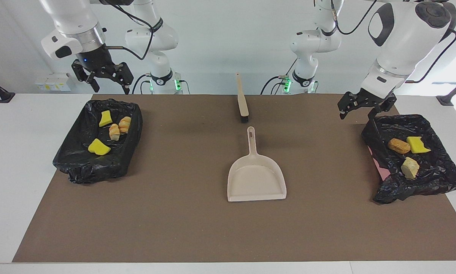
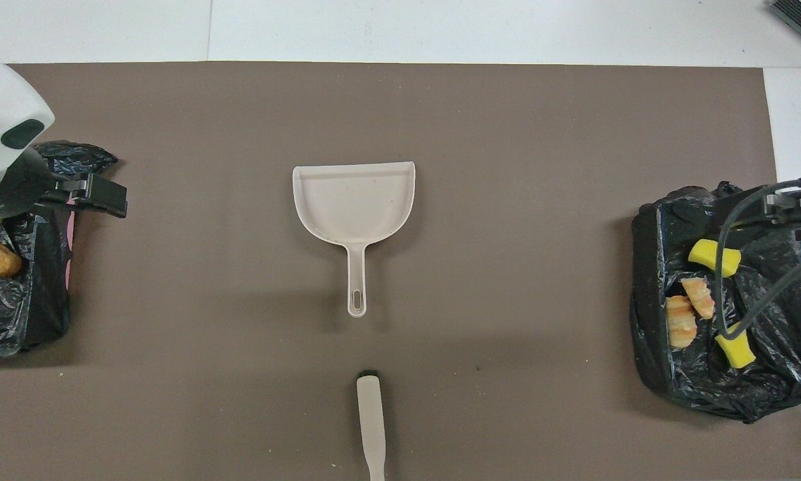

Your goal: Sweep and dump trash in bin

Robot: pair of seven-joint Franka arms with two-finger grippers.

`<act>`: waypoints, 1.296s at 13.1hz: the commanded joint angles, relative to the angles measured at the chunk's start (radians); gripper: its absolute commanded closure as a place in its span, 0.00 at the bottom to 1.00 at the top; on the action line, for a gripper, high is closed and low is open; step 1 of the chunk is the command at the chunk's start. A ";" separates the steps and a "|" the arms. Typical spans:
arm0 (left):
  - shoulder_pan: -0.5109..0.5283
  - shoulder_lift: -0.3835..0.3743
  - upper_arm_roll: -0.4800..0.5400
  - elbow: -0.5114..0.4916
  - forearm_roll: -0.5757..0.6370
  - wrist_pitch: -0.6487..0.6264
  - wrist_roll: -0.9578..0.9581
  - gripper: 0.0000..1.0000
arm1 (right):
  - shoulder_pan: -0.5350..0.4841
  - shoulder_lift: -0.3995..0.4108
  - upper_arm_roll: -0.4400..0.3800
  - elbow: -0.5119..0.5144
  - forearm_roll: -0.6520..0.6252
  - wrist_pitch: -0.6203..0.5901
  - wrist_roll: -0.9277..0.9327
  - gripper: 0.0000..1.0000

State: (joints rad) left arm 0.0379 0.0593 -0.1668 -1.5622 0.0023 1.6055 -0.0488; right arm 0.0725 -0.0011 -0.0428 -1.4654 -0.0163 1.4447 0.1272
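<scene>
Looking across the facing view from one side to the other, first up is the right gripper (image 1: 108, 82), hanging in the air over the robot-side edge of the bin (image 1: 84, 167) at the right arm's end of the table, jaws spread wide and holding nothing. That bin is lined with a black bag and already has four bits of trash (image 1: 114, 131) in it: two yellow spongy wedges and two orange bread-like lumps.

In the middle, the brush (image 1: 242, 102) lies flat near the robots, and the dustpan (image 1: 256, 179) sits just farther out, handle pointing back at the brush, pan empty. Both look like stiff, light plastic, so I'd grab each by the handle. The pan's handle is thin and is raised off the mat, so pinching it from the sides seems the safest bet.

Last, the left gripper (image 1: 364, 106) hovers over the robot-side corner of the second lined bin (image 1: 418, 192), fingers also apart and empty. Three more chunks are inside it.

The chunks look featherlight and squishy, nothing breakable, though they'd probably bounce or roll off a tilted pan. No trash shows on the mat, so the job looks basically done.
</scene>
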 commanded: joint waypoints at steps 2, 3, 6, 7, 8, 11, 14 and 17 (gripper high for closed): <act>-0.044 -0.012 0.048 0.013 -0.013 -0.042 -0.002 0.00 | -0.008 0.000 0.001 0.007 0.022 0.003 -0.027 0.00; -0.097 -0.013 0.106 0.013 -0.016 -0.044 -0.002 0.00 | -0.008 0.000 0.001 0.007 0.022 0.003 -0.027 0.00; -0.121 -0.058 0.145 0.021 -0.013 -0.048 0.029 0.00 | -0.007 0.000 0.001 0.007 0.021 0.005 -0.026 0.00; -0.118 -0.085 0.147 0.001 -0.016 -0.047 0.047 0.00 | -0.008 0.000 0.001 0.007 0.022 0.005 -0.024 0.00; -0.116 -0.088 0.150 -0.005 -0.016 -0.044 0.050 0.00 | -0.008 0.000 0.001 0.007 0.022 0.003 -0.026 0.00; -0.116 -0.085 0.151 -0.004 -0.010 -0.039 0.043 0.00 | -0.008 0.001 0.001 0.007 0.022 0.003 -0.026 0.00; -0.115 -0.085 0.153 -0.004 -0.008 -0.039 0.043 0.00 | -0.008 0.000 0.001 0.007 0.022 0.003 -0.026 0.00; -0.115 -0.087 0.154 -0.004 -0.007 -0.039 0.043 0.00 | -0.008 0.000 0.001 0.007 0.022 0.003 -0.023 0.00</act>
State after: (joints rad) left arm -0.0614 -0.0148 -0.0297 -1.5524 0.0008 1.5719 -0.0168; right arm 0.0726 -0.0010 -0.0428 -1.4653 -0.0158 1.4447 0.1272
